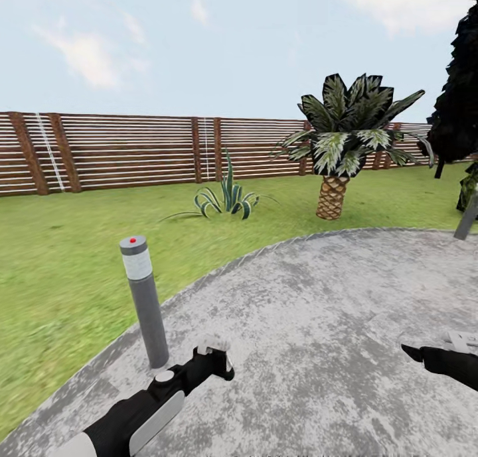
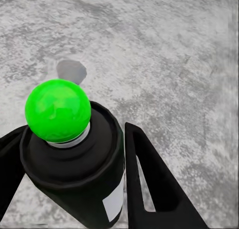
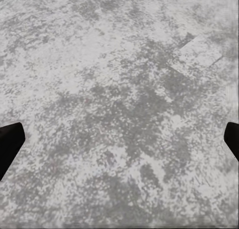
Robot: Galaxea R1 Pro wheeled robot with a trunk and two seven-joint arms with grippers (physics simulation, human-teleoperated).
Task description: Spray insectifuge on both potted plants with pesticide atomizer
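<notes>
Atomizer (image 2: 74, 159) sits closest to the left wrist camera: dark bottle, pale label patch on its side, bright green round cap on top. Left gripper (image 2: 74, 179) is clamped on it, one black finger (image 2: 149, 179) against each flank. In the head view the same gripper (image 1: 211, 359) shows low at left over the paving (image 1: 318, 324), with a whitish part of its own near its tip; green cap and label cannot be made out there.

Right gripper (image 3: 119, 144) is spread wide, its dark fingertips at opposite edges of the right wrist view with bare grey paving between them. The head view shows it (image 1: 435, 357) low at right, holding nothing.

Grey bollard (image 1: 145, 301) with a red dot on top stands just beside the left gripper, at the paved edge. Beyond, on the lawn (image 1: 60, 271): a spiky striped plant (image 1: 229, 198), a short palm (image 1: 345, 138), a dark tree (image 1: 461, 79) at right. Slatted fence (image 1: 133, 148) behind. Pot under the spiky plant: none to be seen.
</notes>
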